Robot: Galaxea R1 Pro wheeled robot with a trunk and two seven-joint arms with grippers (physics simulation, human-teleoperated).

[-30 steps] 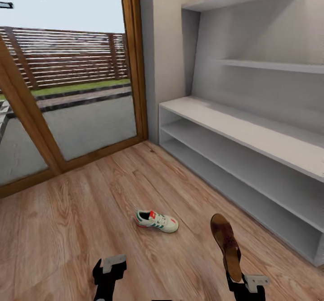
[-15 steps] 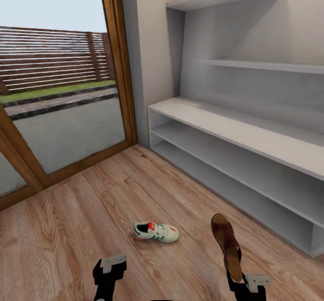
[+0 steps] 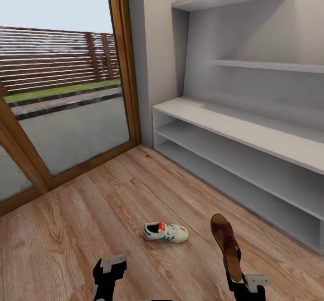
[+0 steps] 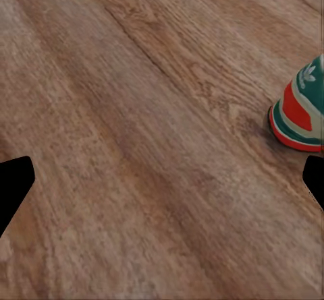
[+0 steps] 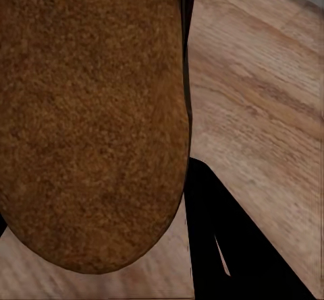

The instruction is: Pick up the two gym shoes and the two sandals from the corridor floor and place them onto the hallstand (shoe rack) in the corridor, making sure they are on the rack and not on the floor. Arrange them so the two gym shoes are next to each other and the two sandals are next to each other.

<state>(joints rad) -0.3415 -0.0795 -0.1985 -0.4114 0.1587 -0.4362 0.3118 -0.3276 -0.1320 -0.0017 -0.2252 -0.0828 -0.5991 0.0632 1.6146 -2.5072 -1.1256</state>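
Observation:
One gym shoe (image 3: 165,232), white with green stripes and red patches, lies on the corridor floor (image 3: 90,211) just ahead of me; its heel (image 4: 298,111) shows at the edge of the left wrist view. My right gripper (image 3: 235,277) is shut on one end of a dark brown sandal (image 3: 226,246), which stands up from it above the floor. The sandal's rough sole (image 5: 88,111) lies against a black finger (image 5: 216,246). My left gripper (image 3: 108,271) hangs open and empty over bare planks (image 4: 162,185). The pale grey hallstand (image 3: 234,127) stands to the right, its bench top and shelf slots bare.
A wood-framed glass door (image 3: 67,125) closes the corridor ahead on the left, with a fence and lawn behind it. A cream wall (image 3: 164,44) meets the hallstand's left end. Two floating shelves (image 3: 265,66) hang above the bench.
The whole picture shifted left, then a little back to the right, so the camera has turned. Both arms keep their pose and the sandal stays in the right gripper.

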